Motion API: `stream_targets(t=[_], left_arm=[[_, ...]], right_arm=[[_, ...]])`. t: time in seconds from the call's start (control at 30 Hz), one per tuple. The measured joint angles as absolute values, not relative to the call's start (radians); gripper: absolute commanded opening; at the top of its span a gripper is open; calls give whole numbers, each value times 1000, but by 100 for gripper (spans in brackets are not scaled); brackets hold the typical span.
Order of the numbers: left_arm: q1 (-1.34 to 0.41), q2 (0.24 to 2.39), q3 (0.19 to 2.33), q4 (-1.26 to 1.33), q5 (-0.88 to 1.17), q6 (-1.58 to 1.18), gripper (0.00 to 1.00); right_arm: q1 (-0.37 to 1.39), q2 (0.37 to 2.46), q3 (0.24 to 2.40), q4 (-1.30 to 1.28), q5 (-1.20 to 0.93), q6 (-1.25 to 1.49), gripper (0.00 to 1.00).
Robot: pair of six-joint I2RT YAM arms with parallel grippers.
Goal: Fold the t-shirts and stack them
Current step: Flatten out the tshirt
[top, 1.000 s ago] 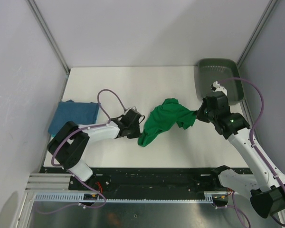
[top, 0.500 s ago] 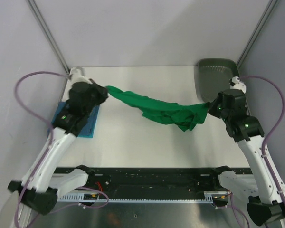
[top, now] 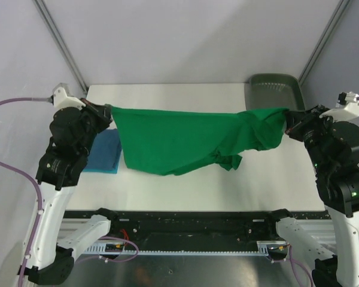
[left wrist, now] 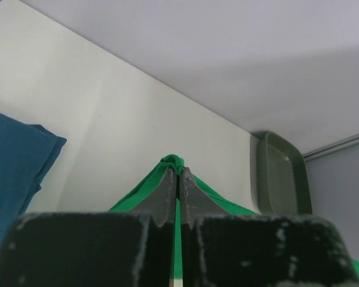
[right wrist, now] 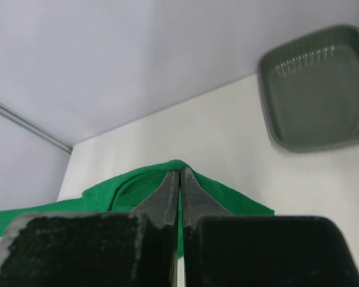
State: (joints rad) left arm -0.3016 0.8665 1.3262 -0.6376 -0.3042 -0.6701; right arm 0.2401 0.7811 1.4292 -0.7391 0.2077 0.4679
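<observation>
The green t-shirt point(top: 179, 140) hangs stretched in the air between both arms, above the white table. My left gripper point(top: 109, 110) is shut on its left corner point(left wrist: 175, 162), high at the left. My right gripper point(top: 285, 113) is shut on the other end point(right wrist: 178, 164), high at the right, where the cloth bunches and droops. The teal blue t-shirt point(top: 102, 152) lies folded flat on the table at the left, partly under the left arm, and shows as a blue slab point(left wrist: 15, 167) in the left wrist view.
A dark grey-green plastic tray point(top: 274, 89) sits at the table's back right corner, seen too as the tray point(left wrist: 282, 176) and the tray point(right wrist: 320, 86) in the wrist views. Grey walls with metal posts enclose the table.
Both arms rose and swung apart, pulling the green t-shirt from a crumpled heap on the table into a wide hanging sheet. The left gripper took hold of its left corner.
</observation>
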Motion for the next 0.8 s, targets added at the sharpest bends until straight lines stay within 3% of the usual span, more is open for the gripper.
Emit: stream_targets(t=[0.27,0.53,0.67,0.8], left_arm=[[-273,949,1488,-652,-304,-671,0],[-242,978,1420,-638,-268,-673,0],[-214,1137,1424,-603,-202,-665,0],[-166,1442,1621,-593,-75,-646,0]], right_arm=[[240,856,1552,-698,193,443,0],[239,918,1461,-656,143,443,0],[238,1036,1380,-552,106,435,0],[231,1250,1400,-368,85,414,0]])
